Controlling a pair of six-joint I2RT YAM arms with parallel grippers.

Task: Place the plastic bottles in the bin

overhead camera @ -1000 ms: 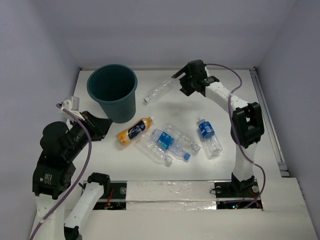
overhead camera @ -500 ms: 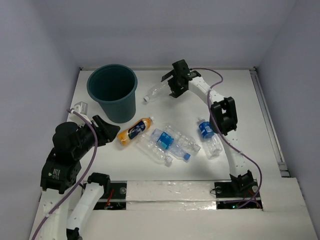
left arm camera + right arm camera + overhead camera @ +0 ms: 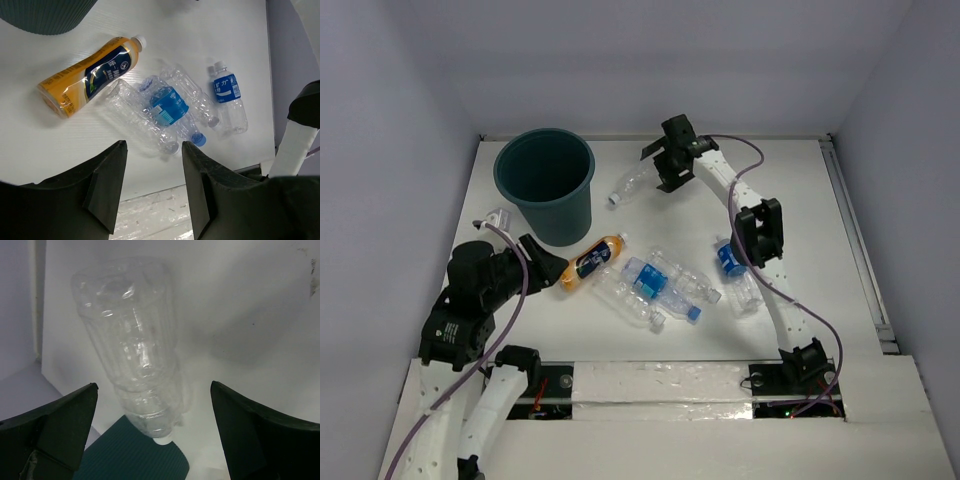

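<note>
Left arm [image 3: 470, 300] is folded up compact at my near left, wrist low, aimed right across the table [image 3: 820, 220]. Left end effector [image 3: 548, 266] has its jaws partly apart; in the wrist view both dark fingers [image 3: 107, 190] stand clear of each other. Right arm [image 3: 760, 240] is stretched long from its near-right base to the far centre, forearm angled left. Right end effector [image 3: 658, 168] points down and left, jaws spread wide, fingers [image 3: 65, 425] at each edge of its wrist view.

White arm links [image 3: 775, 305], black joints [image 3: 760, 232], purple cables [image 3: 525, 285].
</note>
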